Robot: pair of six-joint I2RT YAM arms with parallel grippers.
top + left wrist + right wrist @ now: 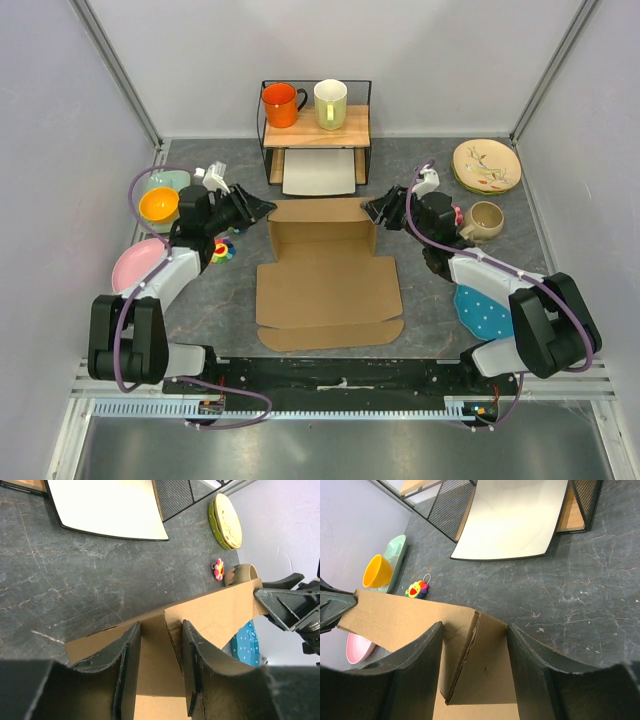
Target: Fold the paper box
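The paper box (330, 290) is a brown die-cut sheet lying mid-table, its back wall standing up and its front flaps flat. My left gripper (262, 210) is at the wall's left back corner. In the left wrist view its fingers (127, 650) stand apart astride the corner fold of the box (215, 610). My right gripper (372, 208) is at the right back corner. In the right wrist view that gripper (475, 625) is astride a side flap angled off the wall of the box (400, 615). Both grip the card.
Behind the box a wire shelf (315, 125) carries an orange mug (282, 103) and a cream mug (330, 102) over a white tray (320, 172). On the left are a yellow bowl (158, 204), pink plate (135, 262) and flower toy (222, 250). On the right are patterned plates (486, 165), a beige cup (486, 220) and a blue plate (485, 310).
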